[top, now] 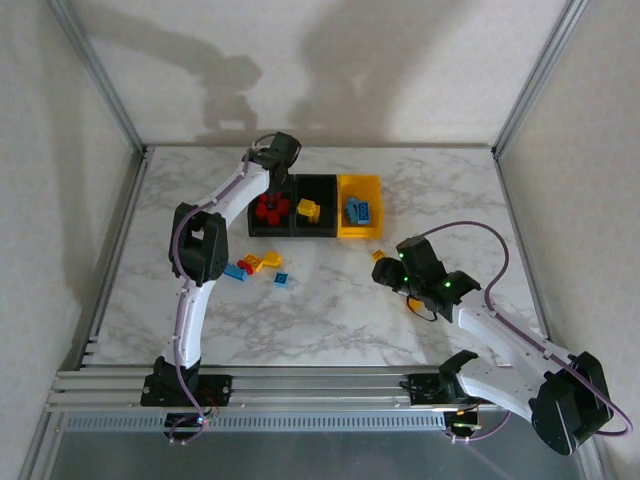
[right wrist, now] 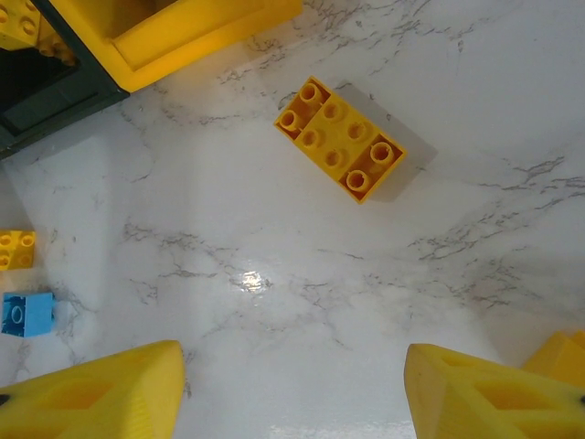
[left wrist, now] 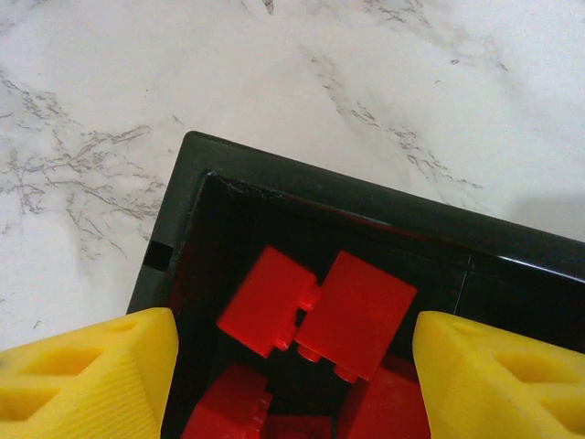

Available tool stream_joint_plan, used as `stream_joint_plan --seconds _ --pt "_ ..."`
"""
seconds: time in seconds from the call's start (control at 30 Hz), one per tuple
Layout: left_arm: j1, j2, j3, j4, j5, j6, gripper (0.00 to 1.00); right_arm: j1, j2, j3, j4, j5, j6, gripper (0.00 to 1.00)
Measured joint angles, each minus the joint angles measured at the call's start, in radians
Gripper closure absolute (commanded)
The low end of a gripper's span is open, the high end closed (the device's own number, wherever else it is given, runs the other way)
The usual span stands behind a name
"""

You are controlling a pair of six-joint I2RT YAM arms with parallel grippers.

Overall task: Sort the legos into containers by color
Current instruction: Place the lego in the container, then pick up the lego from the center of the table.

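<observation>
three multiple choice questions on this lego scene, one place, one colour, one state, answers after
1. Where is the left gripper?
A. low at its own base
B. over the black bin holding red bricks
C. far out to the left side

2. What colour are the bricks in the yellow bin?
A. blue
B. red
C. green

3. How is the right gripper?
A. shut on a brick
B. shut, empty
C. open, empty

Answers:
1 B, its wrist view looks down into that bin.
2 A, blue bricks lie inside.
3 C, its fingers stand apart over bare marble, with the yellow brick ahead untouched.
</observation>
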Motion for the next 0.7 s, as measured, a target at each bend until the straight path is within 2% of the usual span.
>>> stream_joint_plan --seconds 0.1,0.23,0.5,0.7 --pt "-0.006 -0.037 -0.026 0.007 0.005 0.000 0.32 0.000 -0.006 0.000 0.000 0.000 -0.001 0.35" --pt "-0.029 -0.185 -0.160 0.039 0.024 -0.001 0.31 0.000 -0.007 0.017 -0.011 0.001 -0.006 0.35" --pt "-0.115 -0.577 -0.559 0.198 0.158 -0.013 0.31 0.000 0.046 0.079 -0.034 0.031 -0.056 0.34" --pt "-0.172 -0.782 -0.882 0.306 0.257 -0.060 0.30 -0.025 0.138 0.126 -0.036 0.045 -0.111 0.33"
